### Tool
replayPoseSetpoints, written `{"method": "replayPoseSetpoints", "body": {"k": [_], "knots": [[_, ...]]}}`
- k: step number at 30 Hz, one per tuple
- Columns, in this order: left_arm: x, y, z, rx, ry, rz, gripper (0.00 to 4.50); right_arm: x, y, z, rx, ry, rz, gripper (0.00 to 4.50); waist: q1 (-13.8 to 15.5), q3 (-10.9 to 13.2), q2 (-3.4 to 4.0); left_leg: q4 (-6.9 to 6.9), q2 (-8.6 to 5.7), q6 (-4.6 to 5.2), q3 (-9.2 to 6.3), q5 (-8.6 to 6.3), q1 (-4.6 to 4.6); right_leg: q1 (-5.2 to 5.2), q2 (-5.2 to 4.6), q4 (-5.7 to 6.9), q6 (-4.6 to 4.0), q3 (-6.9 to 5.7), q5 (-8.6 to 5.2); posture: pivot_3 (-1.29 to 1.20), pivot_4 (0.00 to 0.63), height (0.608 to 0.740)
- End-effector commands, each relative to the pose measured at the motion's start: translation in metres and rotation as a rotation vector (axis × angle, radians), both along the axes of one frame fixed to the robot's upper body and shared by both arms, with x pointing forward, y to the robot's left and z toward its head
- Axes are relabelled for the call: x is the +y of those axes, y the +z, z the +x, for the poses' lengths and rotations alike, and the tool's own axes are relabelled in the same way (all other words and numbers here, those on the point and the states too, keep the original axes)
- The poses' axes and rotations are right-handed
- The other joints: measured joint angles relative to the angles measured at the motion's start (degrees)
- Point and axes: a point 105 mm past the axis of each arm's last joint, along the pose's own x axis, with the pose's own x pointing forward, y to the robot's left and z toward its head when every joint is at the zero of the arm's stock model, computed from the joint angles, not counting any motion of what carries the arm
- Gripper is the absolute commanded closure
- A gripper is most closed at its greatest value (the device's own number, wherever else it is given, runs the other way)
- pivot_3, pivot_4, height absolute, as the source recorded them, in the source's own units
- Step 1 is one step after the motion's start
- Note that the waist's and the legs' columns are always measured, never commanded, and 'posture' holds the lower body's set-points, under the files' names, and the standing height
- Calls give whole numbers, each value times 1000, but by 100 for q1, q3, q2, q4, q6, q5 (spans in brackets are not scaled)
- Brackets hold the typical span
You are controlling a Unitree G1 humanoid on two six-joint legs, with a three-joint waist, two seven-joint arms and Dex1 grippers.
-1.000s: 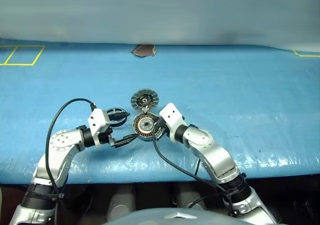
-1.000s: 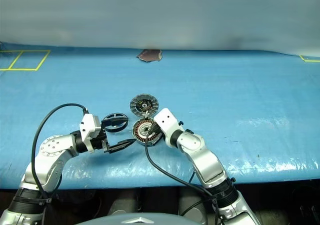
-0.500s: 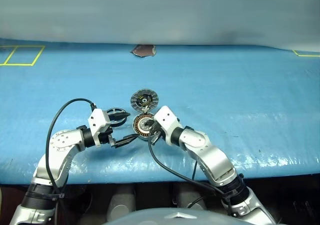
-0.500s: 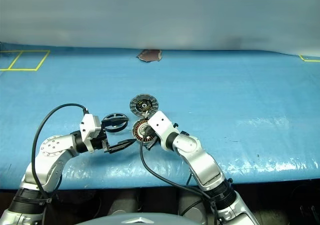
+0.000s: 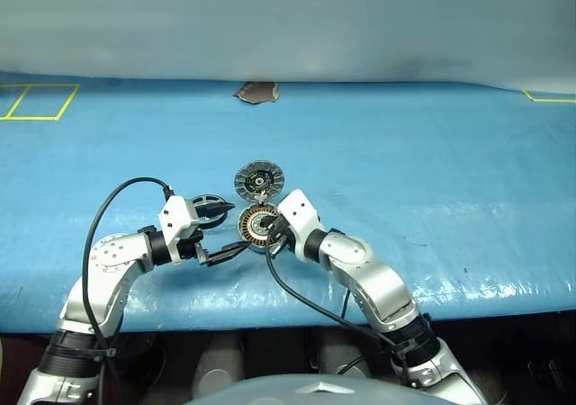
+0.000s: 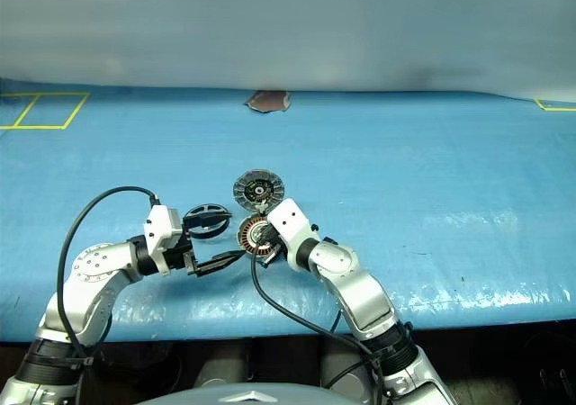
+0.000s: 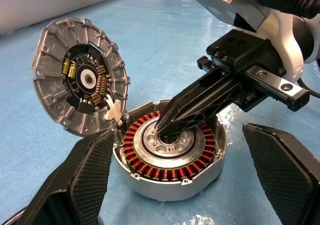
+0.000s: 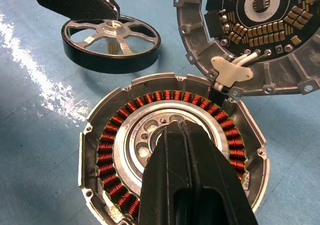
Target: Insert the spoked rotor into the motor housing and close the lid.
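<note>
From the head views, a blue worktop (image 5: 432, 153) holds three round metal parts close together in the middle. The motor housing (image 5: 257, 227) sits open, and the lid (image 5: 259, 181) stands tilted just behind it, joined to its rim. The spoked rotor (image 6: 206, 220) lies on the worktop beside the housing, on the robot's left. The left gripper (image 5: 223, 230) is next to the housing with its jaws spread wide and nothing in them; one finger reaches over the rotor. The right gripper (image 6: 263, 238) points down into the housing.

In the left wrist view, the housing (image 7: 170, 152) shows a ring of orange wire coils. The lid (image 7: 80, 82) stands tilted up at its rim. The right gripper's (image 7: 167, 127) jaws are pressed tight together, and the tip rests at the middle hub of the housing.

In the right wrist view, the clenched black jaws hold nothing and sit over the hub. The rotor (image 8: 111, 42) lies apart from the housing (image 8: 170, 155), with a left finger (image 8: 75, 0) above it. The lid (image 8: 260, 35) touches the housing's edge.
</note>
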Motion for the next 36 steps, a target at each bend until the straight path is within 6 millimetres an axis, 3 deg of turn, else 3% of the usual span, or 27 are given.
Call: {"method": "replayPoseSetpoints", "body": {"k": [1,4,10,13,19,24,33,36], "knots": [[-1,7,-2,-33,-13,-9,0,-4,-31,-11,123,-5,-43,4478,-1,-4,-3,0,0,0,1,0,1,0,0,0,0,1,0,0,150,740],[0,7,-2,-27,-11,-7,0,3,-14,-12,95,13,41,4478,-1,-5,-5,0,0,0,1,0,1,0,0,0,0,2,0,0,150,740],[1,8,-2,-23,-13,-1,0,15,52,-10,-66,57,213,4478,-13,3,0,-2,3,0,8,0,-10,-17,5,3,1,10,1,0,150,740],[2,10,-1,-35,-11,8,0,14,68,-10,-122,66,217,4478,-5,4,1,-2,3,0,8,0,-11,-16,7,2,3,11,2,0,150,740],[9,14,1,-61,13,37,0,8,66,-9,-142,54,181,4478,3,4,0,-1,1,0,8,0,-13,-15,6,-1,4,14,3,0,150,740],[27,20,16,-88,171,99,0,-1,50,-8,-130,29,109,4478,0,5,0,-2,2,0,9,0,-13,-17,7,1,4,15,3,0,150,740],[42,23,20,-41,246,117,0,-1,45,-8,-115,20,109,4478,0,6,-2,-1,2,0,10,0,-13,-17,7,0,4,16,3,0,150,740],[48,20,22,2,302,109,648,0,45,-7,-114,22,108,4500,0,6,-2,-1,2,0,10,0,-12,-16,7,1,4,16,3,0,150,740]]}}
